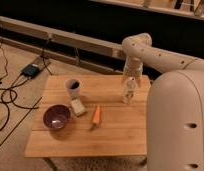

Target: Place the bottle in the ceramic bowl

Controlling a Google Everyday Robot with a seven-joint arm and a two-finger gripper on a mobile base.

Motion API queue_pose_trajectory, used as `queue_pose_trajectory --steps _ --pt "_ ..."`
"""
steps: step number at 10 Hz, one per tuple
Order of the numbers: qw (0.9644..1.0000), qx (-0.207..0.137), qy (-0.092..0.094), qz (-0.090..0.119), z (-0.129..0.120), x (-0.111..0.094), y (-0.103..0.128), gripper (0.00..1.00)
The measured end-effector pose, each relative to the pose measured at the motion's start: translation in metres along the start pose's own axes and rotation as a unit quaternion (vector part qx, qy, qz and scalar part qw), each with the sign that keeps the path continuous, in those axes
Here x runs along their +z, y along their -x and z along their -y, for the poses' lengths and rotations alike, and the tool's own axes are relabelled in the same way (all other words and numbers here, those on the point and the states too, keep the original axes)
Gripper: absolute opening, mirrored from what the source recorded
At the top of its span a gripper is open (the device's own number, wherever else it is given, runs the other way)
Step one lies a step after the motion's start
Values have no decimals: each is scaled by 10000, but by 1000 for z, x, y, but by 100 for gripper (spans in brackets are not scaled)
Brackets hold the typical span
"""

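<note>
Carry the bottle (128, 93) high, clearing the cup (73, 88) and carrot (96, 115). Stop over the ceramic bowl (57, 118), well off to the gripper's side toward the table's near edge, then lower before release. The gripper (129, 84) looks part open just above the bottle's top, bottle standing on the table below.

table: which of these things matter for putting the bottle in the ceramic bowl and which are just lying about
For the job:
- bottle, far right of the table
- ceramic bowl, near left
- gripper, at the bottle's top

Lying about:
- white cup
- pale block
- carrot
- cables on the floor
</note>
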State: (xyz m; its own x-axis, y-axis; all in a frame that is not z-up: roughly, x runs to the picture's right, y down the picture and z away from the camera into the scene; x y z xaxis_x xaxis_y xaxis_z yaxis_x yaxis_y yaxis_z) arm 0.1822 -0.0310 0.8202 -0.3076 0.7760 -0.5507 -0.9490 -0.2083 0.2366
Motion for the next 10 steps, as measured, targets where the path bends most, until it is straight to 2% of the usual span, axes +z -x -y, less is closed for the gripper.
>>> queue_pose_trajectory --steps 3,10 --pt "9998 -34 -10 187 -2 -5 7 65" --pt "9996 -74 -84 257 0 0 7 65"
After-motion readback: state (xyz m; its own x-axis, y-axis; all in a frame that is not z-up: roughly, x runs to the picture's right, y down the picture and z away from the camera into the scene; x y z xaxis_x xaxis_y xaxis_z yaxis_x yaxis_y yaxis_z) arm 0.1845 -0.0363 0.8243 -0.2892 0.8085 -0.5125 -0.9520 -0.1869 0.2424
